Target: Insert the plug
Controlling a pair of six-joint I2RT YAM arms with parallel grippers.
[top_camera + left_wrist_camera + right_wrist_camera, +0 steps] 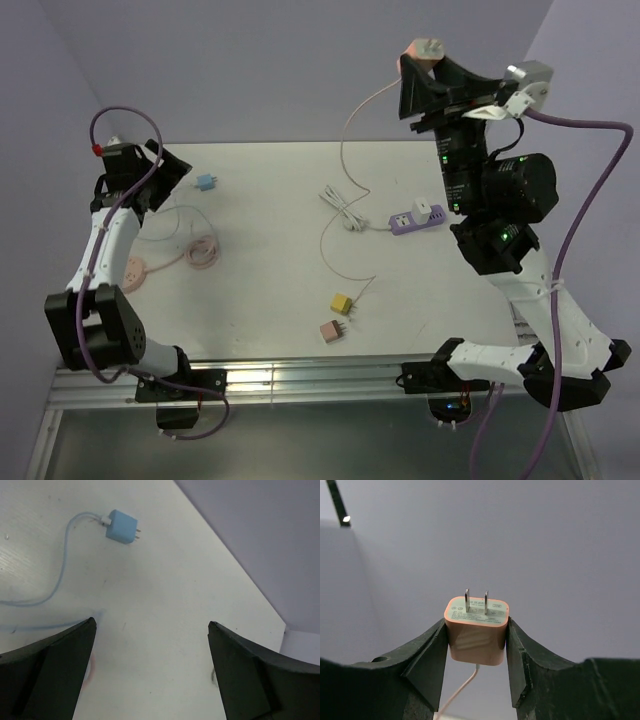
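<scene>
My right gripper [476, 635] pinches the pink plug [477, 617] high over the worktop [270, 200], prongs up; I should turn them down, line them up over the strip [400, 224], then push straight; the strip already holds a white plug [421, 210]; my left gripper [151, 624] is spread wide, holding nothing.

We find the power strip [403, 225] open from above at both ends; a white plug [428, 211] fills the middle. A coiled white cable [345, 212] crowds its left end, and bare surface [270, 200] lies beyond.
</scene>
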